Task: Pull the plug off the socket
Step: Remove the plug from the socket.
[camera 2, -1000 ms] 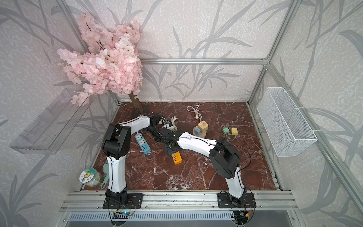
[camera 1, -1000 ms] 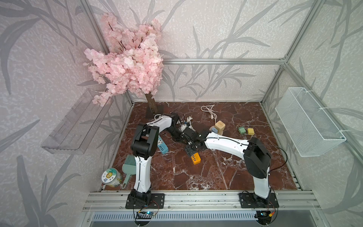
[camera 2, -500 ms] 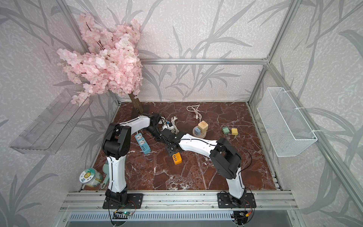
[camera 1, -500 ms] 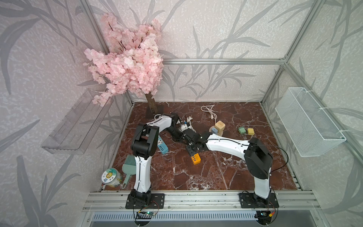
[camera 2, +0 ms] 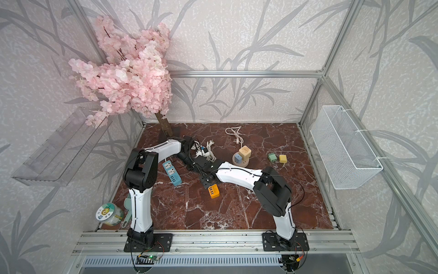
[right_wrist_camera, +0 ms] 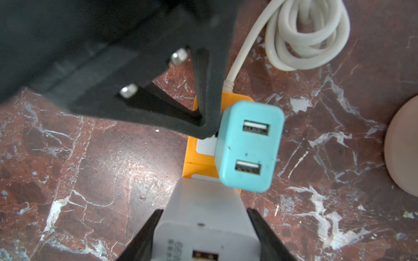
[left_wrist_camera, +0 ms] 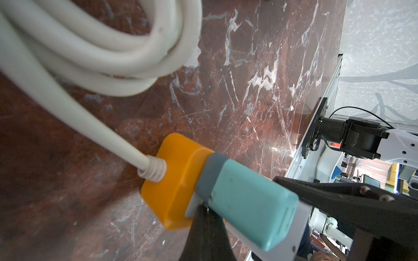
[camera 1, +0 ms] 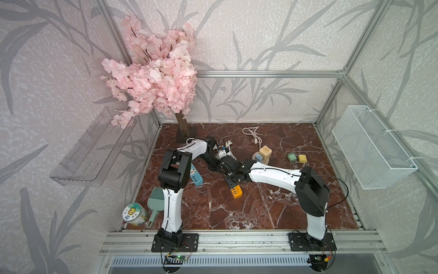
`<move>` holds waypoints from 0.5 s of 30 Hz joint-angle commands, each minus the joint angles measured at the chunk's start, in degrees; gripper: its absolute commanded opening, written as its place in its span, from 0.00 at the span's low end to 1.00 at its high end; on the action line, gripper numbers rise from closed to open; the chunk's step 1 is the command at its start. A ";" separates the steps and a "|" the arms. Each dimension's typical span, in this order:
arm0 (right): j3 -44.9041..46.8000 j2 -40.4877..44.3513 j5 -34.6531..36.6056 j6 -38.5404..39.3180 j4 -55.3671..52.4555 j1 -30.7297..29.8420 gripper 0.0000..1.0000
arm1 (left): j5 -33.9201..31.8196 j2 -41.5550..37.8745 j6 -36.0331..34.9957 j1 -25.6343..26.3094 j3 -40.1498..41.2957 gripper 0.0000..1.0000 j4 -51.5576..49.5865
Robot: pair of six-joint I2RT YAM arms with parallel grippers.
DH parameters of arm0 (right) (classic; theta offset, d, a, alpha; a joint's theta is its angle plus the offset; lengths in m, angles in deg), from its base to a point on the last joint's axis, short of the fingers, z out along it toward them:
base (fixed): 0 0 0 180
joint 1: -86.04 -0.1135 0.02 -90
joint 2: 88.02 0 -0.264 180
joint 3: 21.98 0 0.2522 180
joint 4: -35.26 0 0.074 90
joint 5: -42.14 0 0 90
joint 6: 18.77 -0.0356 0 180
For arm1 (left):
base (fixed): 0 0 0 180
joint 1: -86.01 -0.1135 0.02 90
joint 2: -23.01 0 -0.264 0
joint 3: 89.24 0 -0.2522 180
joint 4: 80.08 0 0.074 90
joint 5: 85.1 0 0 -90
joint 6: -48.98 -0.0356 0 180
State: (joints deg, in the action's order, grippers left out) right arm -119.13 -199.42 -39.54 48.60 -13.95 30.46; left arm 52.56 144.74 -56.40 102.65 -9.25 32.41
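The socket (left_wrist_camera: 172,180) is an orange strip on the marble floor, with a coiled white cable (left_wrist_camera: 90,56). A teal USB charger (right_wrist_camera: 248,146) and a white plug (right_wrist_camera: 203,208) stand in it. My right gripper (right_wrist_camera: 204,212) is shut on the white plug, one finger (right_wrist_camera: 149,228) on each side. My left gripper (right_wrist_camera: 209,132) is shut, its tip pressed on the socket's face (right_wrist_camera: 192,162) beside the teal charger (left_wrist_camera: 246,203). In a top view the left gripper (camera 1: 219,162) and the right gripper (camera 1: 228,163) meet at mid-floor and hide part of the socket.
A teal power strip (camera 1: 196,176) lies by the left arm. The socket's orange USB end shows below the right wrist. A round base with blocks (camera 1: 262,155) and another white cable (camera 1: 252,135) are close behind.
The right gripper has edged down, and its jaws have closed in on the white plug. The left arm has stayed put.
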 commanded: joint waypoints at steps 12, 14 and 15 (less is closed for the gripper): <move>-1.33 5.84 2.50 0.66 -0.76 -0.65 0.31 | -5.30 3.25 0.00 0.14 -0.23 0.00 0.45; -1.51 6.18 2.51 0.64 -0.83 -0.65 0.31 | -5.30 3.34 0.00 0.19 -0.29 0.00 0.41; -1.52 6.39 2.41 0.66 -0.90 -0.61 0.31 | -5.24 3.35 -0.01 0.14 -0.31 0.00 0.40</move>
State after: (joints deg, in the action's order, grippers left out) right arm -119.22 -195.35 -38.42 48.82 -14.56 30.14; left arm 52.58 145.07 -56.31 102.72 -9.76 32.06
